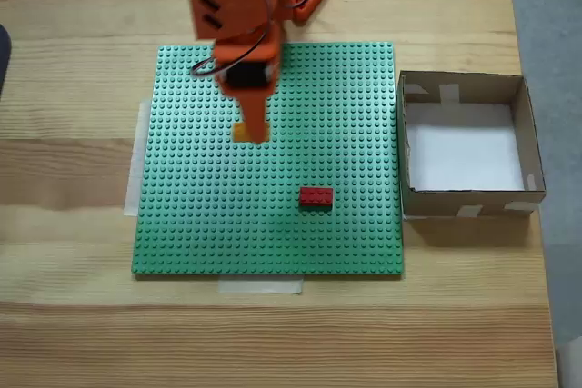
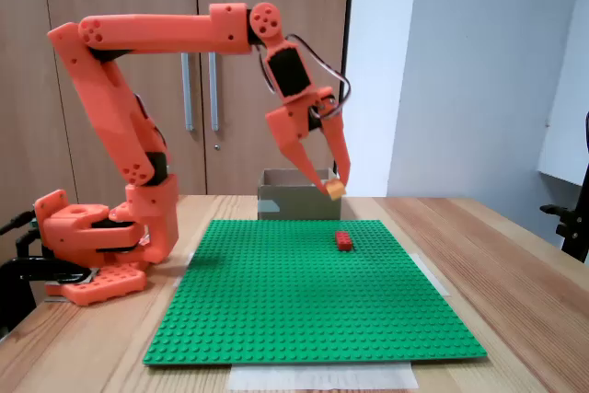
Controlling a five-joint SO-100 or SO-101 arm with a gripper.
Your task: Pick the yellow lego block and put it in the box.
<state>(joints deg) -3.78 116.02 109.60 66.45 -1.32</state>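
Gripper (image 2: 333, 187): clamped on the yellow lego block (image 2: 335, 189), raised above the green baseplate (image 1: 273, 224).
Block: at the fingertips, over the plate's middle-left in the overhead fixed view.
Box (image 1: 536, 134): at 3 o'clock from the block, well apart.
Red brick (image 1: 316, 195): at 5 o'clock, untouched.

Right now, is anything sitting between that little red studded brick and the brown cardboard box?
Nothing: in a fixed view, bare green studded baseplate separates the red brick from the cardboard box.
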